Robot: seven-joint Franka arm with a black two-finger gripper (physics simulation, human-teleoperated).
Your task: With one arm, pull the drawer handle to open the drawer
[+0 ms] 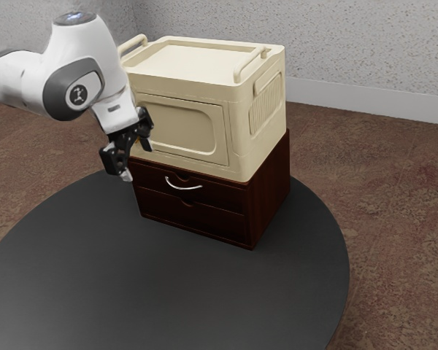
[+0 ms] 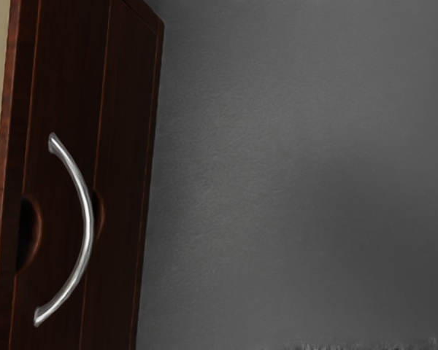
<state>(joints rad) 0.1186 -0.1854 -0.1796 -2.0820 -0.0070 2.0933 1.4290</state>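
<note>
The round dark table (image 1: 160, 292) lies below my hand, carrying everything here. Beyond the hand, toward the exterior view's right, is the bulky cream storage box (image 1: 193, 124), standing on the dark wooden chest (image 1: 269, 193). Its upper drawer (image 1: 223, 195) looks shut, flush with the front. I judge it will slide stiffly at first, then run fairly easily; the wood looks rigid, and the box should help weigh the chest down. My gripper (image 1: 136, 160) hangs near the chest's front, its fingers spread apart with nothing between them. The smallest thing is the one that matters: the curved silver handle (image 2: 88, 219), fixed to the upper drawer, lower than my hand and toward the exterior view's right. It looks like hard, smooth metal, sturdy but thin and likely slippery, so a shallow pinch could slip off. The best hold is the middle of the bow, one finger on each side, then a straight, steady pull outward.
</note>
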